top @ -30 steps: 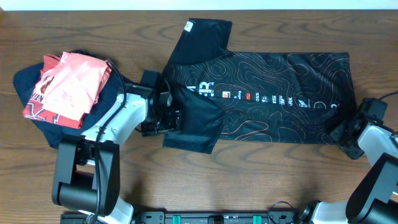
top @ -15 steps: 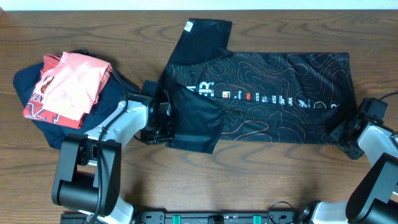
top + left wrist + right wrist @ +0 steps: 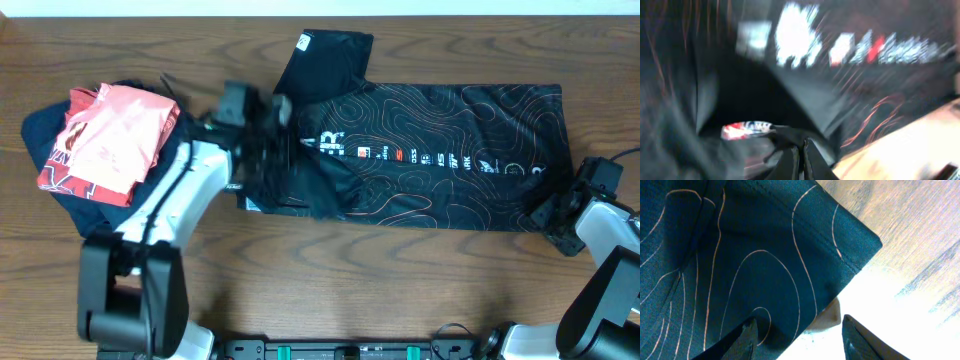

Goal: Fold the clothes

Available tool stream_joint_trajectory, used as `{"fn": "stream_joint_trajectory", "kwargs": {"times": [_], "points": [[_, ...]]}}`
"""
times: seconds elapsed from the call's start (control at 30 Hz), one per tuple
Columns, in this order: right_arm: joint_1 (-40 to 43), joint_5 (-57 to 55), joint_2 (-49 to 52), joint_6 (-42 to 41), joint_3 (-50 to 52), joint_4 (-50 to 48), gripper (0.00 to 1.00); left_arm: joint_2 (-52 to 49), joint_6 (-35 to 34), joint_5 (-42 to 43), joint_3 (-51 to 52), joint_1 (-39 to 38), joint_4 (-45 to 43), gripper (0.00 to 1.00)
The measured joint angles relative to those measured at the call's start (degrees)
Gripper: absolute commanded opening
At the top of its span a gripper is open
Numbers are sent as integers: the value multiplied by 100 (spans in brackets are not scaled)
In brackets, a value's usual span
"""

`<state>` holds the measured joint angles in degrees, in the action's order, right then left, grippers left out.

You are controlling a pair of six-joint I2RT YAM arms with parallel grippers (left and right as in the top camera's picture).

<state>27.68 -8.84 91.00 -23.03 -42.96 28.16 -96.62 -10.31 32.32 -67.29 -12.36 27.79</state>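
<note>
The clothes, a thin black garment with fine red and white contour lines and a row of lettering, lie spread across the table's middle and right. My left gripper is at their left end, blurred with motion. In the left wrist view the left gripper is shut on a pinch of the black fabric, with the lettering blurred ahead of it. My right gripper is at the garment's near right corner. In the right wrist view it is open, one fingertip over the cloth corner, the other over bare wood.
A folded pink-and-red shirt lies on a navy garment at the left of the wooden table. The left arm's white link runs beside that pile.
The left gripper has shut on the folded sleeve fabric and swung up and toward the back of the table, dragging that flap with it. The right arm has not moved.
</note>
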Motion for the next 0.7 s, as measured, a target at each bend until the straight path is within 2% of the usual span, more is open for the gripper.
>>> {"fn": "stream_joint_trajectory", "kwargs": {"times": [0.17, 0.4, 0.47, 0.63, 0.67, 0.7], "points": [[0, 0, 0, -2, 0, -9, 54, 267, -214, 42, -586, 192, -203, 6], [0, 22, 0, -4, 0, -83, 58, 264, -343, -540, -343, 216, 890, 7], [0, 55, 0, -9, 0, -83, 61, 262, -339, -730, -186, 216, 1064, 33], [0, 195, -4, -7, -179, 282, 64, 258, -385, -990, 151, 216, 1316, 53], [0, 208, -17, -7, -323, 452, 65, 256, -387, -1045, 216, 216, 1331, 62], [0, 223, -37, -7, -417, 522, 66, 251, -380, -1080, 245, 216, 1346, 66]]}}
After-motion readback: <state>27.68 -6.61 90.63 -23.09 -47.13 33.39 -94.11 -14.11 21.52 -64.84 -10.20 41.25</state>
